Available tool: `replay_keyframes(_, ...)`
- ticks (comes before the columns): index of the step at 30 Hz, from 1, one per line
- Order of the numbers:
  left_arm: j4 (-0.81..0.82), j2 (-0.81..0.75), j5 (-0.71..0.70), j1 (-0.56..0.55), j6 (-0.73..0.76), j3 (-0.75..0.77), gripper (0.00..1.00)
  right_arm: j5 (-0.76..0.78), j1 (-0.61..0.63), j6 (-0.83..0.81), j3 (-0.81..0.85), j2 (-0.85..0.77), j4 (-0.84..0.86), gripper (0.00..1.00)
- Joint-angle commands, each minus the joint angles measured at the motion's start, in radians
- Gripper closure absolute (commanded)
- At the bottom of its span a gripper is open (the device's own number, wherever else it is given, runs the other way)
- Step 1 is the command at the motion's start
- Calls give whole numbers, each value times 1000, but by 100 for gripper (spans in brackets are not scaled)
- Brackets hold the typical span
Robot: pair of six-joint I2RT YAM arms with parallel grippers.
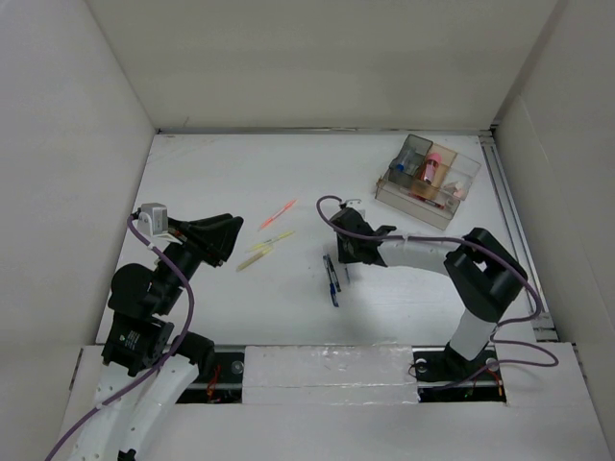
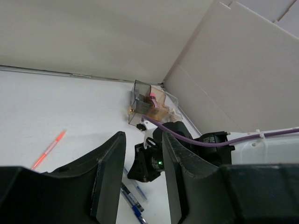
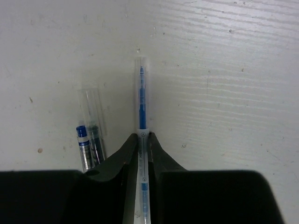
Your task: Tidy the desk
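The desk is a white tabletop with a metal rail along its right side. My right gripper is low over the desk's middle and shut on a clear pen with blue ink, which points away from the fingers. Two more blue pens lie just left of it; they also show in the top view. My left gripper is open and empty at the left, near two yellow pens. An orange-red pen lies beyond them.
A clear compartmented organizer with a pink item and small things stands at the back right by the rail. White walls enclose the desk on three sides. The left wrist view looks across at the right gripper and the organizer.
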Motion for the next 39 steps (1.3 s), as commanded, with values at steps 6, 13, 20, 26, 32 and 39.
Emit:
replay_keyframes(6, 44, 3, 13, 2, 13, 11, 67, 99, -22, 2, 23, -37, -43, 100)
replay_keyframes(13, 44, 3, 19, 2, 13, 10, 67, 85, -144, 39, -9, -278, 38, 100)
replay_keyframes(20, 42, -1, 19, 2, 11, 8, 67, -52, -427, 457, -204, -516, 365, 100)
replay_keyframes(26, 42, -14, 24, 2, 11, 10, 67, 109, -532, 968, -463, -630, 682, 100)
replay_keyframes(32, 42, -14, 33, 2, 11, 10, 67, 137, -579, 1125, -416, -486, 696, 100)
replay_keyframes(39, 44, -19, 31, 2, 11, 11, 67, 37, -662, 1269, -417, -282, 766, 100)
